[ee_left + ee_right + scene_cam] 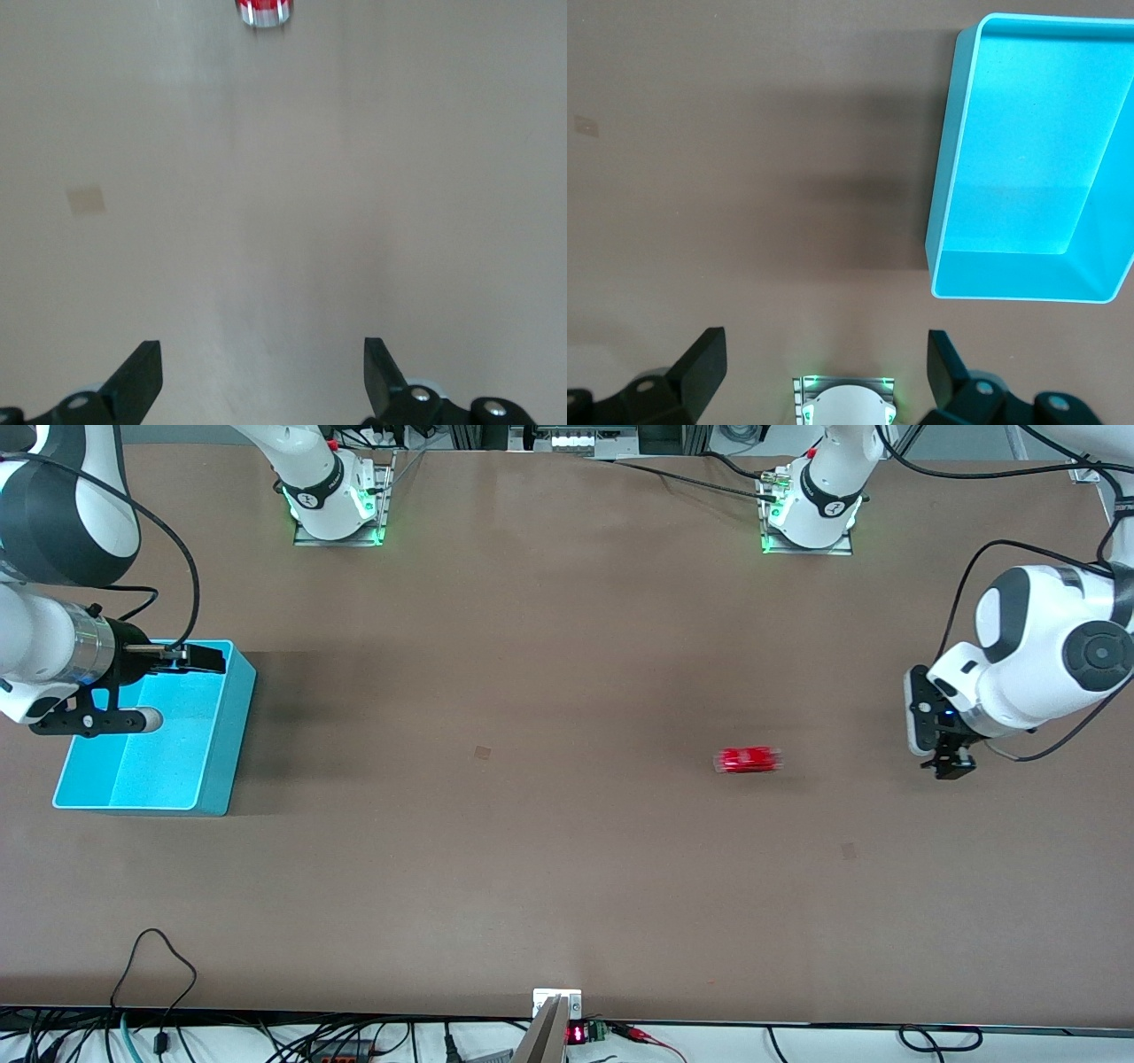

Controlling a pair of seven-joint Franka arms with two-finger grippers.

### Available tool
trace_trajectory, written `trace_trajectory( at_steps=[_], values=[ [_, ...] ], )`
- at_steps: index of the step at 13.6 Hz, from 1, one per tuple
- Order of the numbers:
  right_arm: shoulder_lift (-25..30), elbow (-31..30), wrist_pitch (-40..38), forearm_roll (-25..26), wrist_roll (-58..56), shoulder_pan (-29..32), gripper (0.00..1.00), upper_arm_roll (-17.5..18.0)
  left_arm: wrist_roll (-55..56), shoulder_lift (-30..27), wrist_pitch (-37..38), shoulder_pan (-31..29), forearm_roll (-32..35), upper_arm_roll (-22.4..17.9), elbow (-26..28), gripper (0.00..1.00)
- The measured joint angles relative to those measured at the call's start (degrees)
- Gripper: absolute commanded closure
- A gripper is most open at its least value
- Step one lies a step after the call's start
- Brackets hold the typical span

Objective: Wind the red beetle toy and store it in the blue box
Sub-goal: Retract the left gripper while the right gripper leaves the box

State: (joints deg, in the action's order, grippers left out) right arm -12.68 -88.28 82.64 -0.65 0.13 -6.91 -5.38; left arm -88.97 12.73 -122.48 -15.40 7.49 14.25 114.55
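Note:
The red beetle toy (749, 760) stands on the bare table toward the left arm's end, its outline smeared. In the left wrist view the toy (263, 11) sits far ahead of the fingers. My left gripper (950, 765) (262, 354) hangs well above the table, off to the side of the toy, apart from it, open and empty. The blue box (229, 744) (943, 177) stands at the right arm's end of the table with nothing inside. My right gripper (208, 660) (826, 341) is over the box's rim on the robots' side, open and empty.
Two small tape-like patches mark the tabletop (482, 752) (849, 850). The arm bases (337, 505) (811, 514) stand along the table edge farthest from the front camera. Cables and a small display (576, 1035) lie along the nearest edge.

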Motion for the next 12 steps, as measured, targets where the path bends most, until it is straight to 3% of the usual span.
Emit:
trace_trajectory(
  at_steps=[4,9,12],
  values=[
    [0.0,0.0,0.0,0.0,0.0,0.0,0.0,0.0,12.77,-0.24,0.0,5.19,-5.59,0.21,-2.45,0.0],
    [0.0,0.0,0.0,0.0,-0.83,-0.01,0.0,0.01,39.97,-0.49,-2.89,6.96,-6.27,0.22,-5.02,0.0],
    [-0.13,-0.04,-0.05,0.0,-8.0,0.03,0.0,-0.03,53.61,-1.46,-5.59,6.99,-6.36,0.2,-6.26,0.0]
  ],
)
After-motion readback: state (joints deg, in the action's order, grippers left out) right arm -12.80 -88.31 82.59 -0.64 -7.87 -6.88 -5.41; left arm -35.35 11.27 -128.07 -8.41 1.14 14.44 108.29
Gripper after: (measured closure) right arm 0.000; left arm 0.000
